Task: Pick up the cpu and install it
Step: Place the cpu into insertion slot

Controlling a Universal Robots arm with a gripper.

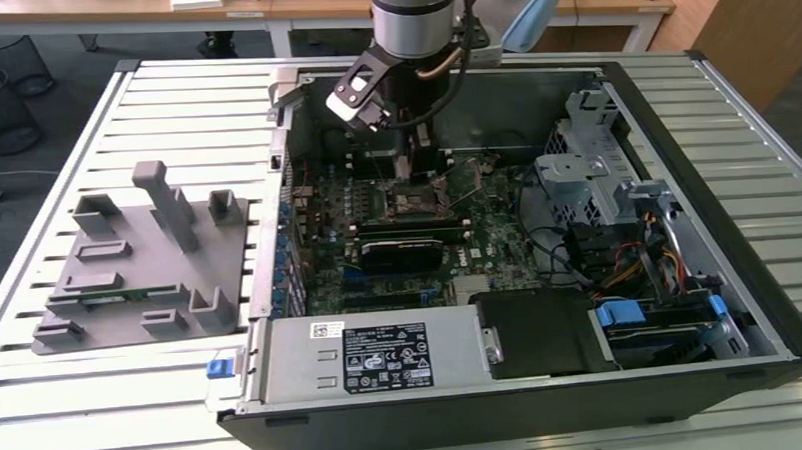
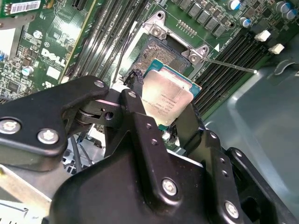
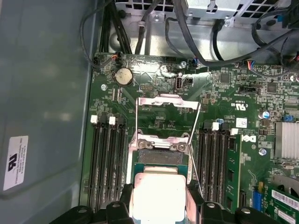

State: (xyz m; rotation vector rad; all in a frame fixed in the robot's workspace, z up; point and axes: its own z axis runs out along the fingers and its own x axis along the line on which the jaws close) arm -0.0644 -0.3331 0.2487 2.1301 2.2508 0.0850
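Holding the cpu, a small flat square chip with a shiny silver-grey metal top and a thin pale rim, the black metal hand is clenched on two opposite edges of it, one finger on each side, so the pick-up part of the task looks done. In both wrist views the chip hangs low over the dark square socket with its bright metal surround. It is set off to one side, so a strip of the socket's contact field shows bare. Whether chip and socket touch I cannot tell, and I judge the chip not yet seated. Beyond the socket the hinged silver retaining frame stands swung open and its thin wire levers are swung free, so seating and locking are what is left. Counted: one cpu, one hand with two fingers, one socket, one frame, two levers. On the green motherboard, long black memory slots flank the socket, with two pale latch tabs on each side, four in all. One round silver coin battery lies farther off. In the exterior view the one open black computer case lies on the white slatted surface, and one grey moulded parts tray sits beside it toward the exterior view's left edge of the surface.
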